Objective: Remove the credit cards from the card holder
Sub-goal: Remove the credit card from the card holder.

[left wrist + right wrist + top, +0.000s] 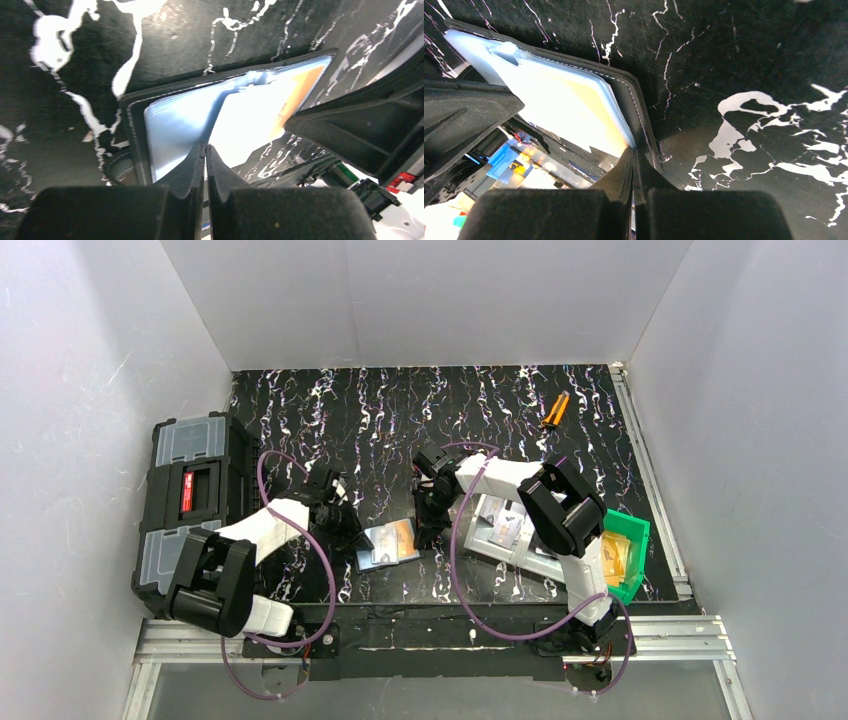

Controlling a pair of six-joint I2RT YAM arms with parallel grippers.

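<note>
Glare washes out the orange-tan credit card (302,92) inside the open black bifold card holder (385,545), lying lengthwise between the clenched left gripper (205,150) and clenched right gripper (634,152).

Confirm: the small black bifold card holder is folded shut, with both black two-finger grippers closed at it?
Not folded shut: the card holder is spread open, its blue-grey pockets showing, as the top external view shows. The left gripper is closed at the white card's edge inside it, and the right gripper at its right edge.
</note>
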